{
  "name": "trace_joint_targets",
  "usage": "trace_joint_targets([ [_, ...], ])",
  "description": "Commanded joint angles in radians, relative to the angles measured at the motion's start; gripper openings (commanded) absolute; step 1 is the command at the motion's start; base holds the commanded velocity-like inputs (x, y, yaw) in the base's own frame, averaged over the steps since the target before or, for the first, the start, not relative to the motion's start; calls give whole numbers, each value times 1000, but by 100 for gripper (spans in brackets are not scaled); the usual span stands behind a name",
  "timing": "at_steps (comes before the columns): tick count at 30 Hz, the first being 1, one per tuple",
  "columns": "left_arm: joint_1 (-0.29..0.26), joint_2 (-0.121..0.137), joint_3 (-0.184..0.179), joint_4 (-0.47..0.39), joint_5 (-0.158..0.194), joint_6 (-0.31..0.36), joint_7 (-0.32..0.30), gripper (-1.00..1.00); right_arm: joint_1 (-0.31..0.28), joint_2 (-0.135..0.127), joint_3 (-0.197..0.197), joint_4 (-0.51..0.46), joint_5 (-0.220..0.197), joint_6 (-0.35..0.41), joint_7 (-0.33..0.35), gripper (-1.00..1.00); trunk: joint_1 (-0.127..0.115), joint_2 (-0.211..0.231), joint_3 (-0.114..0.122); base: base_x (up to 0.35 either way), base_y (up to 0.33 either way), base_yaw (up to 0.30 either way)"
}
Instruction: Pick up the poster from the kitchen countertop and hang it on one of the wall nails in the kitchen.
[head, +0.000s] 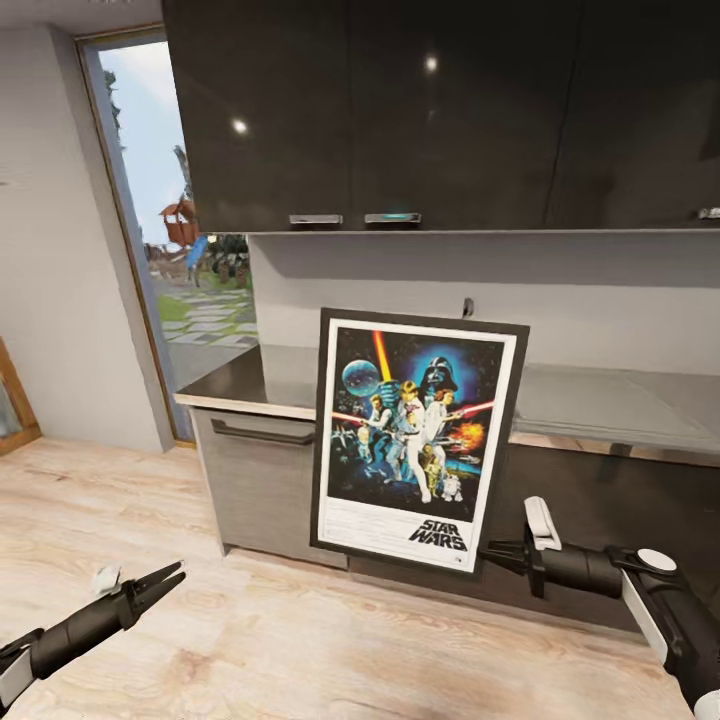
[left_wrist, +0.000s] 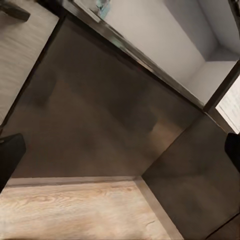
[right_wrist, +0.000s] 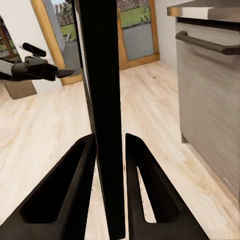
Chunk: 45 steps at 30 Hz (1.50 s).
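Head view: poster (head: 415, 440) upright before the kitchen countertop (head: 600, 405), lower right corner clamped in the right gripper (head: 490, 551); left gripper (head: 165, 582) low over the floor, fingers slightly apart, empty. Right wrist view: poster edge (right_wrist: 105, 100) pinched between both fingers (right_wrist: 75, 185).

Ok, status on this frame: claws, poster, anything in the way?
Right claw shut on poster edge, poster upright in front of the kitchen countertop. Left claw open, empty, low. Upper cabinets overhang the wall behind.

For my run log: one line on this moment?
right gripper: shut on framed Star Wars poster | poster: off grey steel countertop | left gripper: open
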<state>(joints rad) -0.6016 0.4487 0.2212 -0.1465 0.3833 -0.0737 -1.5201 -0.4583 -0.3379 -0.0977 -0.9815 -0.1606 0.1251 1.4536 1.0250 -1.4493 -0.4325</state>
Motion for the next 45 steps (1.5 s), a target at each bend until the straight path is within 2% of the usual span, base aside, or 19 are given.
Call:
trace_joint_targets([
  [1,-1,0,0,1,2,-7,-1,100,0,3,0,-1,-3,13,1,-100,0,-1,-1,0,0,292],
  [10,-1,0,0,1,2,-6,1,100,0,9,3,-2,-3,17,-17,-100,0,-1,-4,0,0,153],
  [34,-1,-1,-1,1,2,-5,10,100,-1,9,2,-2,-4,23,-18,-100,-92,167,33,0,0,1],
  [45,-1,-1,0,1,2,-5,11,100,-2,10,0,-2,-6,22,-19,-100,-134,244,64,0,0,0],
])
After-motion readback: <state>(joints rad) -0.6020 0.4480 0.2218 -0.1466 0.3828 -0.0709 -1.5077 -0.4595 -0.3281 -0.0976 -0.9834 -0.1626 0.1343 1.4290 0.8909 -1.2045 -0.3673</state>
